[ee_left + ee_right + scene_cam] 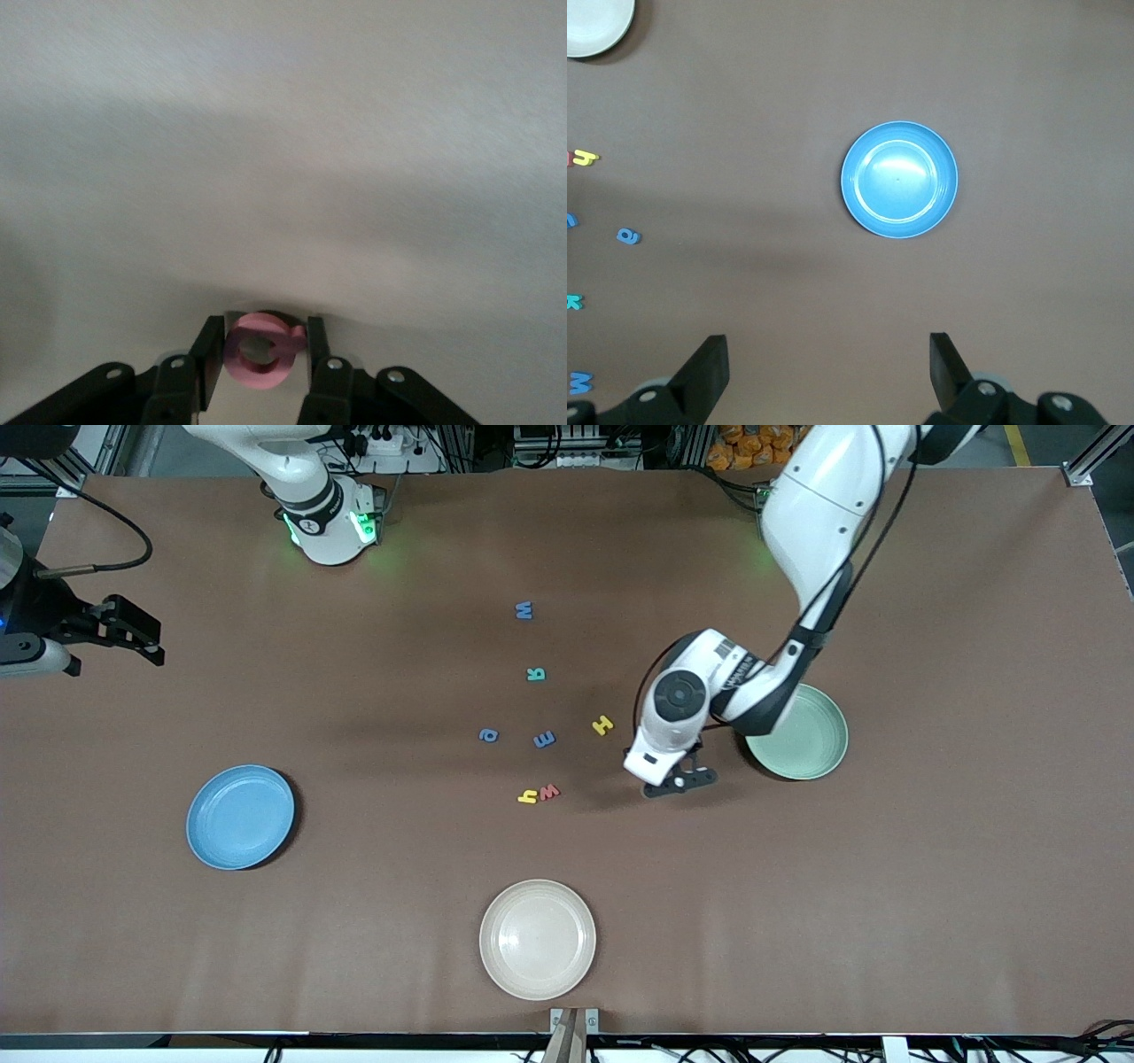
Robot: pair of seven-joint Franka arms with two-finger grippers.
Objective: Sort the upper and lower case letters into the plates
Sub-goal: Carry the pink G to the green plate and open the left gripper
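Left gripper (684, 781) is low over the bare table, just beside the mint green plate (811, 748), on that plate's side toward the letter cluster. Its fingers (209, 359) are clamped on a pink letter (260, 351), a small ring-shaped piece with a short stub; whether upper or lower case cannot be told. The pinch runs across the letter's width, with its flat face toward the wrist camera. Its long axis and the way it points are unclear.

Key relation: mint green plate is the nearest plate to the held letter, toward the left arm's end of the table. Blue plate (240, 817) is well apart, toward the right arm's end, and cream plate (538, 938) sits at the table edge nearest the front camera.

Right gripper (133, 633) waits at the right arm's end, up over the table and above the blue plate in its wrist view, jaws wide apart, holding nothing.

Loose letters lie mid-table: blue M (524, 609), teal k (536, 674), yellow H (602, 724), blue E (544, 739), blue a (488, 735), yellow h (528, 796) touching red w (549, 791). The left arm is nearer to all of them
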